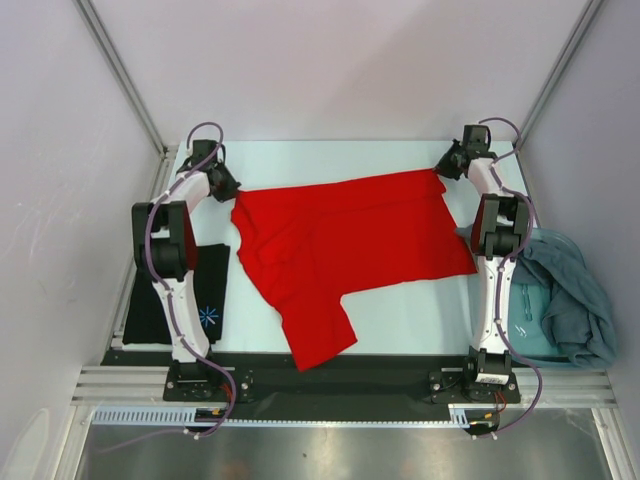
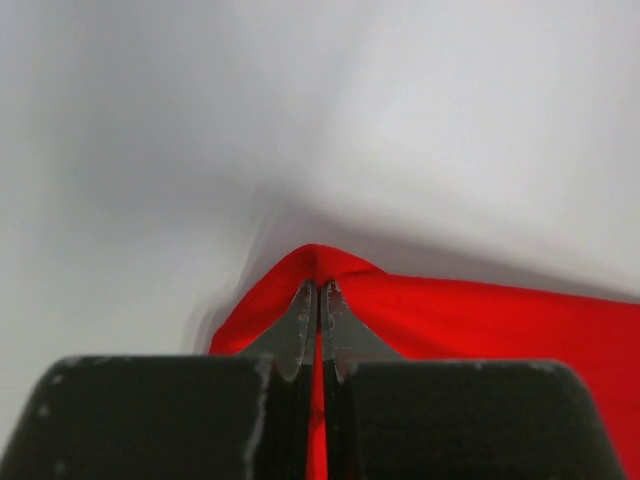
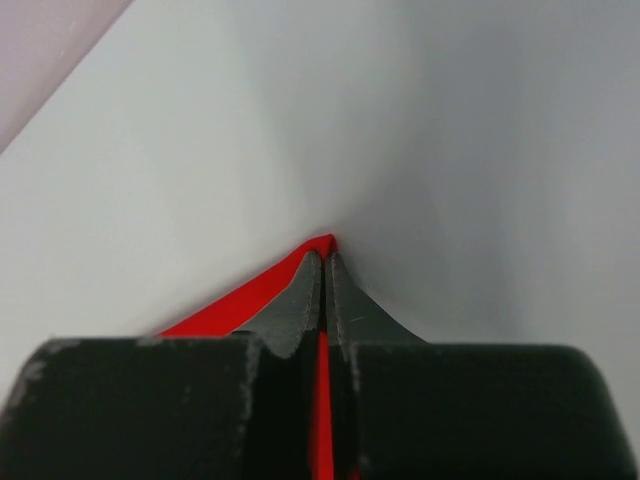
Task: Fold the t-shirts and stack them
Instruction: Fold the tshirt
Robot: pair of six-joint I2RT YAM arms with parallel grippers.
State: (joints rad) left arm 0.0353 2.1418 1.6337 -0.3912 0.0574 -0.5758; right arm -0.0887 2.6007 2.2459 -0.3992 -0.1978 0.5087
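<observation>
**Far corners of the red t-shirt (image 1: 350, 235) pinched by both arms**

The left gripper (image 2: 319, 287) has its jaws pressed together on a raised fold of red cloth, at about 10 o'clock on the bench (image 1: 420, 315). The right gripper (image 3: 326, 256) is clamped the same way on a red corner at about 2 o'clock. Between them the red t-shirt lies spread over the middle of the bench, rumpled on its left side, with one part reaching toward 6 o'clock. A black t-shirt (image 1: 218, 280) with a starburst print (image 1: 209, 317) lies at 8 o'clock. The teal-grey t-shirts (image 1: 565, 290) sit heaped at 4 o'clock.
</observation>
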